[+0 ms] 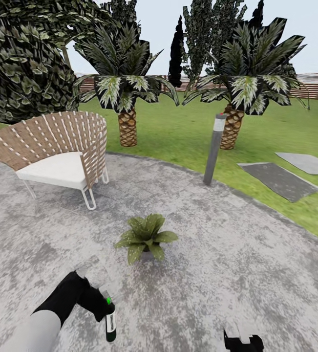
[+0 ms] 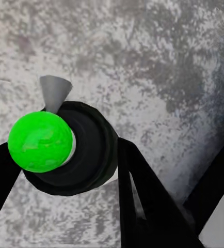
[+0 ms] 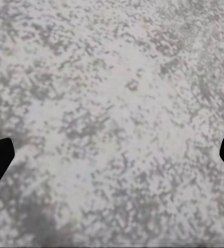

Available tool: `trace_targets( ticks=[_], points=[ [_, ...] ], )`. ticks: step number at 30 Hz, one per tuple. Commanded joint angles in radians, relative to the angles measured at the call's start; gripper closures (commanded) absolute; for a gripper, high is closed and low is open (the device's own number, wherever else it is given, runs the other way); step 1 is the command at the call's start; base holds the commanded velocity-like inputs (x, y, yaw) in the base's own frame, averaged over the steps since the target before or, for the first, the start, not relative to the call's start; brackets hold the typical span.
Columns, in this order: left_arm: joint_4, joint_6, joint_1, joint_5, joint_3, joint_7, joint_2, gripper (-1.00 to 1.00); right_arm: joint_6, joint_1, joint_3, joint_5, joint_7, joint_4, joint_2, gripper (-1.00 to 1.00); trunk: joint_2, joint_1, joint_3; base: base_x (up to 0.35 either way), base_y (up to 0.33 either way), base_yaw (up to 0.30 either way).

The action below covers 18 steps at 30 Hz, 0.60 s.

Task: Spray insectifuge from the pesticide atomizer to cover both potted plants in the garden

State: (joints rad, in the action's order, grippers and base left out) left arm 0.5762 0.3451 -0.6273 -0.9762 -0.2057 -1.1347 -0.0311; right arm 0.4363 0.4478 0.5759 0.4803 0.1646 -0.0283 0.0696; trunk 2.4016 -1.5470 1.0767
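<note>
The pesticide atomizer (image 1: pixel 110 322) hangs upright in the left end effector (image 1: pixel 101 304), low over the mottled grey paving (image 1: pixel 237 274); the left wrist view shows its top (image 2: pixel 41 142) glowing green between the clamped fingers (image 2: pixel 143 201). One potted plant (image 1: pixel 145 236) sits on the paving just ahead. The right end effector (image 1: pixel 243 341) hovers with fingers spread wide. A woven chair (image 1: pixel 56 151) and a lamp post (image 1: pixel 214 148) stand beyond.
</note>
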Motion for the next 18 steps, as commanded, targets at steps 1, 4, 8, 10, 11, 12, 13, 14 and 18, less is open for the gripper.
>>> trace_targets(
  ticks=[1, 4, 8, 10, 11, 12, 13, 14, 18],
  points=[
    [-0.001, -0.034, 0.001, -0.001, -0.036, -0.003, -0.003, 1.00, 0.001, 0.000, 0.009, 0.006, 0.004, -0.001, 0.000, -1.00, 0.000, 0.001, 0.001, -0.304, 0.000, 0.000],
    [-0.002, -0.082, 0.002, 0.000, -0.081, 0.000, -0.007, 1.00, 0.001, 0.000, 0.009, 0.006, 0.004, -0.001, 0.000, -1.00, 0.000, 0.001, 0.001, -0.324, 0.000, 0.000],
    [-0.002, -0.096, 0.003, 0.001, -0.095, 0.003, -0.022, 1.00, 0.001, 0.000, 0.010, 0.006, 0.003, -0.001, -0.001, -1.00, 0.000, 0.001, 0.001, -0.334, 0.000, 0.000],
    [-0.002, -0.097, 0.003, 0.001, -0.095, 0.006, -0.022, 1.00, 0.001, 0.000, 0.010, 0.006, 0.003, -0.001, -0.001, -1.00, 0.000, 0.001, 0.001, -0.244, 0.000, 0.000],
    [-0.003, -0.097, 0.003, 0.001, -0.095, 0.006, -0.022, 1.00, 0.001, 0.000, 0.010, 0.006, 0.002, -0.001, -0.001, -1.00, 0.000, 0.001, 0.001, -0.115, 0.000, 0.000],
    [-0.003, -0.097, 0.003, 0.001, -0.095, 0.007, -0.022, 1.00, 0.001, 0.000, 0.010, 0.005, 0.002, -0.002, -0.001, -1.00, 0.000, 0.001, 0.001, -0.059, 0.000, 0.000],
    [-0.004, -0.098, 0.003, 0.001, -0.095, 0.008, -0.022, 1.00, 0.001, 0.000, 0.013, 0.005, 0.002, -0.004, -0.001, -1.00, 0.000, 0.001, 0.001, -0.038, 0.000, 0.000],
    [-0.004, -0.098, 0.003, 0.001, -0.096, 0.016, -0.023, 1.00, 0.001, 0.000, 0.017, 0.005, 0.001, -0.005, -0.001, -1.00, 0.000, 0.001, 0.001, -0.024, 0.000, 0.000],
    [-0.018, -0.106, 0.004, 0.004, -0.095, 0.121, -0.020, 1.00, 0.001, 0.000, 0.131, -0.049, -0.002, -0.082, 0.002, -1.00, 0.000, 0.001, 0.001, -0.007, 0.000, 0.000]
  ],
)
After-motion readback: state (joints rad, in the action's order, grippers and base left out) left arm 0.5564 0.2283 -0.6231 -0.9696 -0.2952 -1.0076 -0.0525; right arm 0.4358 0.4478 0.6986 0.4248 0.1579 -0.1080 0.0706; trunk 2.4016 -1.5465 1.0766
